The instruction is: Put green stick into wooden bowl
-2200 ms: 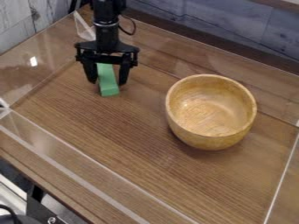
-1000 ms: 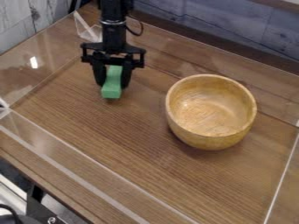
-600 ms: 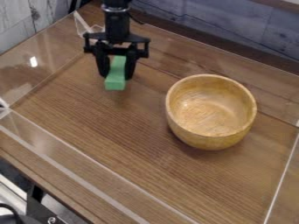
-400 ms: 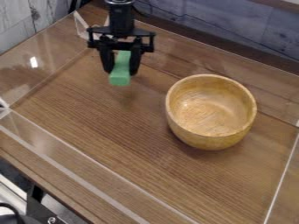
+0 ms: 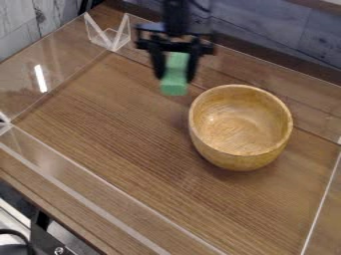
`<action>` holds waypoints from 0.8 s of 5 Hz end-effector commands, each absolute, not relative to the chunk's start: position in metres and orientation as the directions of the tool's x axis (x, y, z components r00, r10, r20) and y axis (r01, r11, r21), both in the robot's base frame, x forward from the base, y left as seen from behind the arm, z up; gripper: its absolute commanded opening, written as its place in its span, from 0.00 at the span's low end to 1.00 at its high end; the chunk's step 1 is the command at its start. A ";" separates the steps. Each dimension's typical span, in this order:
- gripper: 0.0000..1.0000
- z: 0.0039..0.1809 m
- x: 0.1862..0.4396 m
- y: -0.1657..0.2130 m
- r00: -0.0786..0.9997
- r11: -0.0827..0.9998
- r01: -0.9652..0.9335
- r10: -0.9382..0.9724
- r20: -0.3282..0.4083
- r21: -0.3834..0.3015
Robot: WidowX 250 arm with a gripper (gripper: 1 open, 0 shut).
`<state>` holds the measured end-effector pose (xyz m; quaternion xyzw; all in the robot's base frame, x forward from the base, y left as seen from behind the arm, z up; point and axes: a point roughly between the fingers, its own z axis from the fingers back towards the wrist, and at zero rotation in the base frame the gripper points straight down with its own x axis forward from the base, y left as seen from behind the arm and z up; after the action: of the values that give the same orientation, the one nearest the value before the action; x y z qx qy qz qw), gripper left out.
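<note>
One risk I see: my gripper (image 5: 174,62) is clamped on the green stick (image 5: 174,74), hanging off the table at the wooden bowl's (image 5: 241,126) ten o'clock; releasing now would miss the rim

The scene holds one green stick (image 5: 174,74), one wooden bowl (image 5: 240,126), one pincer (image 5: 176,62), and one desk (image 5: 107,149) with clear walls along its edges.

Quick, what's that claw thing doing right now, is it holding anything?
Gripper: closed on the green stick, held in the air to the left of the wooden bowl.
</note>
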<state>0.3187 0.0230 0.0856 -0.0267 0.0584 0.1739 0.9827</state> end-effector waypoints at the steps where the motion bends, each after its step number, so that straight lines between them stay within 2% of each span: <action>1: 0.00 0.105 0.330 -0.004 0.942 0.940 -0.336 0.335 -0.035 -0.060; 2: 0.00 0.099 0.332 -0.030 0.951 0.949 -0.308 0.308 -0.021 -0.069; 3: 0.00 0.098 0.331 -0.030 0.952 0.949 -0.306 0.307 -0.001 -0.077; 4: 0.00 0.108 0.323 -0.023 0.954 0.951 -0.297 0.299 0.008 -0.087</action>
<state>0.3179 -0.0238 0.0875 -0.0362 0.0226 0.1519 0.9875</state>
